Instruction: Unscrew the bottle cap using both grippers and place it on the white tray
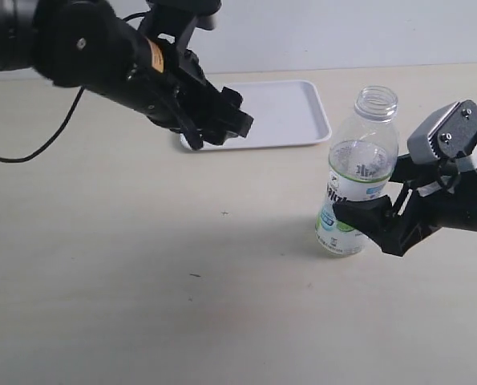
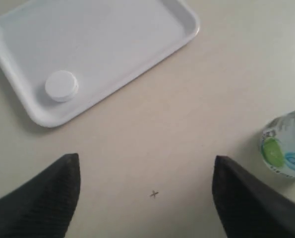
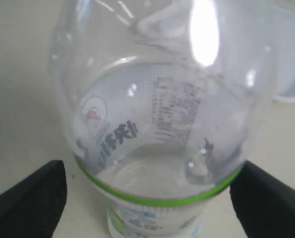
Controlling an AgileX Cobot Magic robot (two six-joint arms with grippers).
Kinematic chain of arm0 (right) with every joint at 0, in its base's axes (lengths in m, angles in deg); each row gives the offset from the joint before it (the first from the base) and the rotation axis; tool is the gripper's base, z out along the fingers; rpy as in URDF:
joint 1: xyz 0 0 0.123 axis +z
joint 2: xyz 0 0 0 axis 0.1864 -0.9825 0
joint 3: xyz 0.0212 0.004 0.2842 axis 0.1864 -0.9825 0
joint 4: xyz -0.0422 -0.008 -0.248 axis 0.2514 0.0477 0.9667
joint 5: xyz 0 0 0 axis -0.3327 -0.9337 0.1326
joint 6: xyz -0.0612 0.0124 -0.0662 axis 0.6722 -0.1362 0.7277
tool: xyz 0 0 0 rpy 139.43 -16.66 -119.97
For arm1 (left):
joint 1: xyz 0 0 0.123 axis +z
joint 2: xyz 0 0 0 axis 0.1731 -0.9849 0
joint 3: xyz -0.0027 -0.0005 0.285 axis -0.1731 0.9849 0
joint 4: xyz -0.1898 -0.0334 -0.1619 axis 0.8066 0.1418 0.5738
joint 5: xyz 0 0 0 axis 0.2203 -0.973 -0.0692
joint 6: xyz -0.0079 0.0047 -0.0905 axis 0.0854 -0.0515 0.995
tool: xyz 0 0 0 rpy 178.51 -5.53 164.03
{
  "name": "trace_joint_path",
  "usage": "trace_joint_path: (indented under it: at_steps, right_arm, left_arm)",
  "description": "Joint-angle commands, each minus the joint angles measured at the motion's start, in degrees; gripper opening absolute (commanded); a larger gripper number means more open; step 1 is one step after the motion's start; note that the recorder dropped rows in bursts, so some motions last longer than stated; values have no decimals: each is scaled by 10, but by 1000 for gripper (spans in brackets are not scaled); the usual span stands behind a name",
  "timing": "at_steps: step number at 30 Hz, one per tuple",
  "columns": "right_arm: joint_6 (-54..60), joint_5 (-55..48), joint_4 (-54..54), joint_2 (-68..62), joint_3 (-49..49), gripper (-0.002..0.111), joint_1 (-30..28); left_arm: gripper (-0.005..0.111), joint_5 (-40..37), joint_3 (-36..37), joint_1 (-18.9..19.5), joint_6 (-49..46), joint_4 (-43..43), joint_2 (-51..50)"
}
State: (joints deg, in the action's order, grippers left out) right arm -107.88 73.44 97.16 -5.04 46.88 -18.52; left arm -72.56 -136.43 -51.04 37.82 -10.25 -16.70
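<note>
Bottle cap sits at the white tray's corner, left tool open and empty beside it, right tool open around the bottle.

A pale beige table with a matte top fills almost the whole scene, running from the near edge to a plain grey-white wall at the far side. A tiny dark cross mark sits near the table's middle, and a short dark streak lies nearer. The light is soft and even; a broad faint shadow dims the table's middle.
</note>
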Motion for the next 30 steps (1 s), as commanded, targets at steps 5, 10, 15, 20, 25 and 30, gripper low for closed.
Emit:
trace_joint_path:
  at_steps: [5, 10, 15, 20, 25, 30]
  right_arm:
    - [-181, -136, 134, 90, 2, 84, -2]
    - [-267, -134, 187, 136, -12, 84, -2]
    - [-256, -134, 187, 214, -67, 55, -2]
    - [-253, -119, 189, 296, -125, 7, -2]
    - [-257, -115, 189, 344, -141, 0, -2]
    - [-270, -107, 189, 364, -142, 0, -2]
  left_arm:
    - [70, 283, 254, -18, 54, 2, 178]
    - [24, 413, 412, -18, 53, 2, 309]
    - [0, 368, 520, -18, 41, 2, 492]
    - [0, 267, 548, 2, 16, 7, 691]
    - [0, 189, 550, 39, 4, 6, 829]
    - [0, 207, 593, 87, 14, 6, 960]
